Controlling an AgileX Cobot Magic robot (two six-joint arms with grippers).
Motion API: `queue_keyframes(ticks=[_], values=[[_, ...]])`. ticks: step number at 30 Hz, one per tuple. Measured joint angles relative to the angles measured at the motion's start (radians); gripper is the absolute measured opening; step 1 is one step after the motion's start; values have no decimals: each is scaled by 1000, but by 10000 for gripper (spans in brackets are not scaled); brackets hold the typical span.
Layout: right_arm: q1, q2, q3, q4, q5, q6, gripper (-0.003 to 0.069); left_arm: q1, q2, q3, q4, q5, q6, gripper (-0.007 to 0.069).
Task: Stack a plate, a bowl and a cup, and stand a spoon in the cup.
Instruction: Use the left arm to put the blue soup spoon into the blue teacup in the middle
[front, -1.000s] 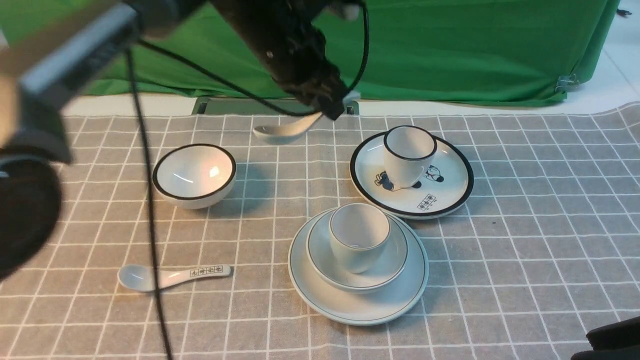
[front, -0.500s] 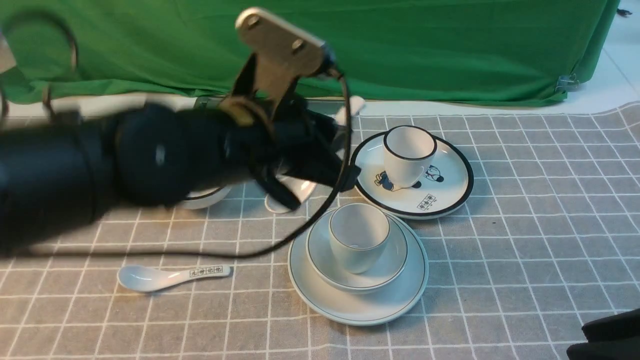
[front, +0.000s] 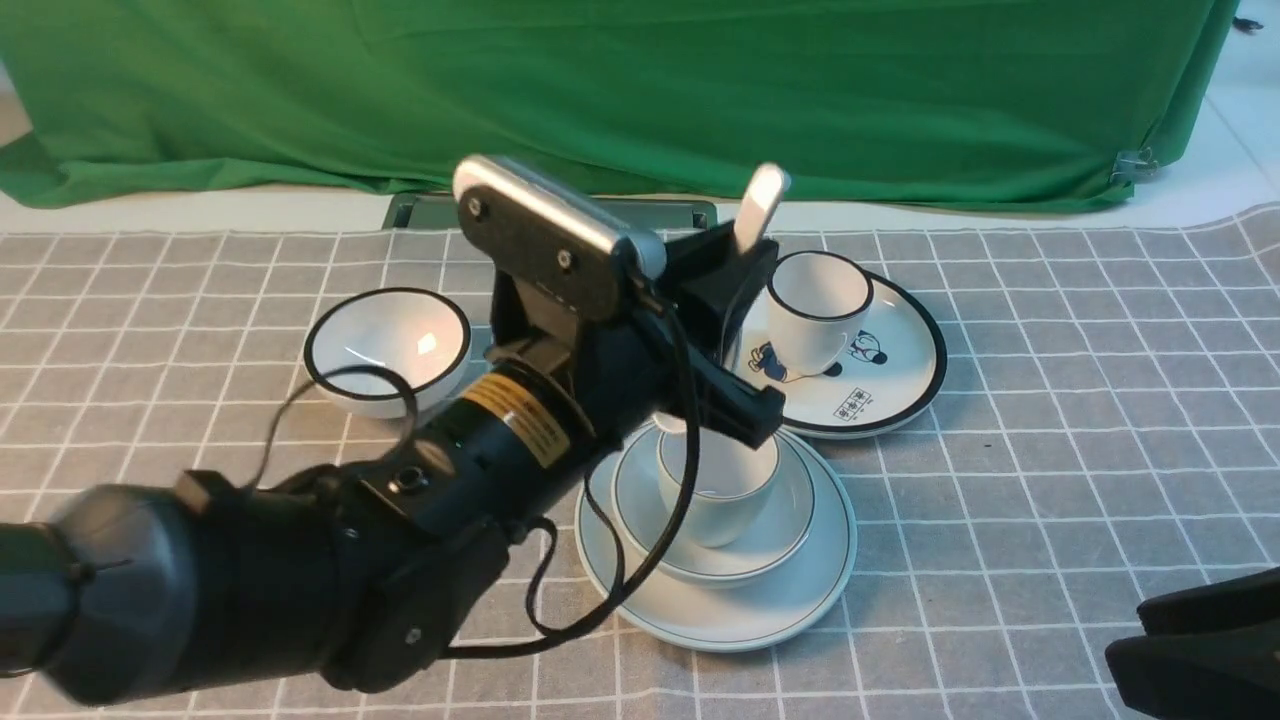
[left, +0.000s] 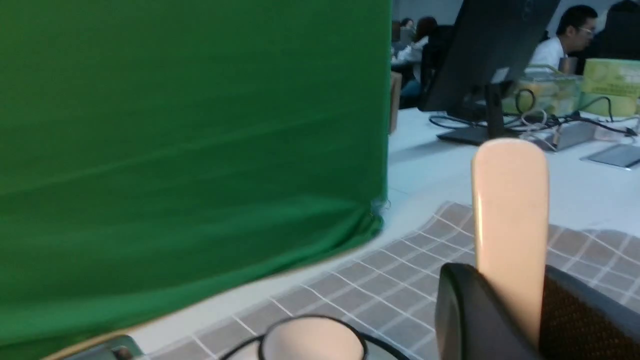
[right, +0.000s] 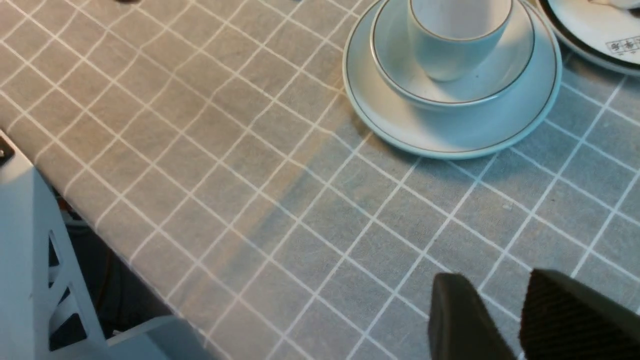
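The pale plate carries the shallow bowl, and the cup stands in the bowl; the right wrist view shows the same plate, bowl and cup. My left gripper is shut on the plain white spoon, just above the cup. The handle points up. In the left wrist view the spoon rises from between the gripper's pads. Its scoop end is hidden behind the fingers. My right gripper is open and holds nothing, high over the cloth near the table's front right.
A black-rimmed plate with cartoon figures holds a black-rimmed cup right behind the stack. At the left stands a black-rimmed bowl. My left arm crosses the front left of the table. The table's front edge is close to the right gripper.
The left arm has come forward from the back of the table to the stack, turning the spoon from level to handle-up over the cup. The arm now hides the spoon with characters.
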Motion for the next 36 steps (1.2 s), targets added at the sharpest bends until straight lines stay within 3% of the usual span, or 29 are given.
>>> queue_keyframes(ticks=[5, 13, 26, 29, 36], values=[[0, 0, 0, 0, 5, 6, 234, 0, 67, 1, 138, -108, -41, 108], [0, 0, 0, 0, 54, 35, 237, 25, 167, 1, 118, -230, -62, 108], [0, 0, 0, 5, 56, 47, 237, 52, 288, 1, 142, -249, -97, 122], [0, 0, 0, 8, 54, 47, 237, 52, 304, 4, 141, -249, -97, 162], [0, 0, 0, 38, 54, 47, 237, 52, 306, 4, 135, -251, -84, 366]])
